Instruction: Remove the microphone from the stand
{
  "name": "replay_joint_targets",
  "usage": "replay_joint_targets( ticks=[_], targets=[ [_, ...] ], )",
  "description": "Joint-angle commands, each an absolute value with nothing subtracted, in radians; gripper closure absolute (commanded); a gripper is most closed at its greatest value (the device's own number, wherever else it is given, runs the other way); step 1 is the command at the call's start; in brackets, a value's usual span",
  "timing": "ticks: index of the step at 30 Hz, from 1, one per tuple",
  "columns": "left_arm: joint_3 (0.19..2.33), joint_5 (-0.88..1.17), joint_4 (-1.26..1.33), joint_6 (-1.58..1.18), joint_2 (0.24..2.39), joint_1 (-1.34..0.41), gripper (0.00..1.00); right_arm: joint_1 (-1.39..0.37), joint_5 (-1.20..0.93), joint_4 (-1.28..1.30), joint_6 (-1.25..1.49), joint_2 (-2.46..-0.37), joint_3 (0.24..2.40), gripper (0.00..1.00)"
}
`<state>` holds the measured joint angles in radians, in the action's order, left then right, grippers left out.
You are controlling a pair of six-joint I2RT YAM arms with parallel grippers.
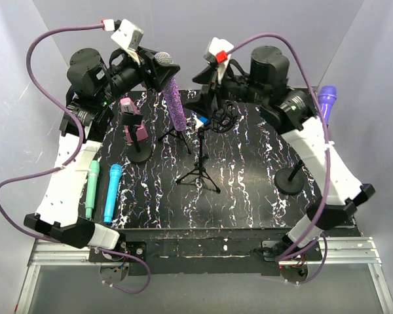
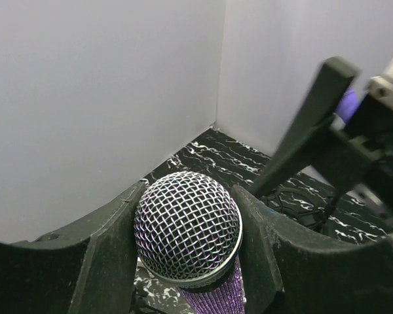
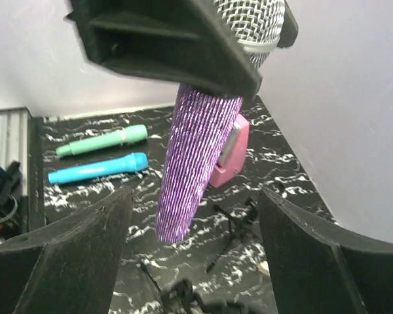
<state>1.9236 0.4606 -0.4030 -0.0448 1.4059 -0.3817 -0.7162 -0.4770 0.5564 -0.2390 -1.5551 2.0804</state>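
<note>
Two robot arms reach over a black, white-veined bench (image 1: 249, 190). The left end effector (image 2: 187, 216) is clamped on the silver mesh head of a purple glitter microphone (image 1: 175, 104), with one finger pressed to each side of the mesh. The microphone hangs tilted in the air over the far left part of the bench, head up. Its narrow tail is free and close to the top of a small tripod stand (image 1: 177, 136). The right end effector (image 3: 195, 203) faces the microphone from nearby, its fingers spread wide apart and gripping nothing.

A second tripod stand (image 1: 200, 171) stands mid-bench. A pink boxy object stands behind an empty round-based stand at the left, and a blue-violet microphone (image 1: 326, 98) sits in another at the right. A green microphone (image 1: 92, 186) and a blue microphone (image 1: 112, 193) lie side by side near the left arm.
</note>
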Motion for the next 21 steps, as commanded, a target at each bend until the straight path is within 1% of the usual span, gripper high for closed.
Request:
replay_joint_targets(
  ticks=[1,7,8,9,12,13,14,15,16,17,18,21],
  targets=[
    [1.982,0.521,-0.37,-0.089,1.405,-0.385,1.0,-0.732,-0.545,0.396,-0.051,-1.649,2.187,0.17],
    [1.996,0.543,-0.388,-0.101,1.414,-0.387,1.0,-0.77,-0.532,0.324,0.018,-1.724,2.238,0.21],
    [2.003,0.545,-0.393,-0.101,1.416,-0.387,1.0,-0.77,-0.54,0.324,0.028,-1.735,2.244,0.23],
    [2.005,0.545,-0.394,-0.103,1.417,-0.387,1.0,-0.772,-0.54,0.324,0.037,-1.743,2.249,0.27],
    [2.017,0.545,-0.399,-0.092,1.417,-0.387,1.0,-0.772,-0.499,0.311,0.077,-1.752,2.249,0.47],
    [2.017,0.545,-0.4,-0.081,1.417,-0.387,0.96,-0.772,-0.47,0.305,0.084,-1.749,2.249,0.54],
    [2.014,0.542,-0.4,-0.066,1.414,-0.387,0.74,-0.772,-0.431,0.298,0.095,-1.746,2.247,0.65],
    [2.014,0.541,-0.4,-0.052,1.408,-0.387,0.5,-0.772,-0.385,0.285,0.118,-1.743,2.246,0.78],
    [2.016,0.552,-0.4,-0.023,1.405,-0.387,0.36,-0.767,-0.353,0.275,0.132,-1.738,2.243,0.92],
    [2.02,0.551,-0.4,-0.005,1.402,-0.387,0.26,-0.764,-0.329,0.261,0.149,-1.733,2.241,0.99],
    [2.032,0.528,-0.4,0.023,1.398,-0.387,0.19,-0.759,-0.298,0.255,0.17,-1.733,2.243,0.99],
    [2.095,0.502,-0.443,0.063,1.404,-0.387,0.07,-0.746,-0.197,0.236,0.247,-1.735,2.258,0.99]
  ],
)
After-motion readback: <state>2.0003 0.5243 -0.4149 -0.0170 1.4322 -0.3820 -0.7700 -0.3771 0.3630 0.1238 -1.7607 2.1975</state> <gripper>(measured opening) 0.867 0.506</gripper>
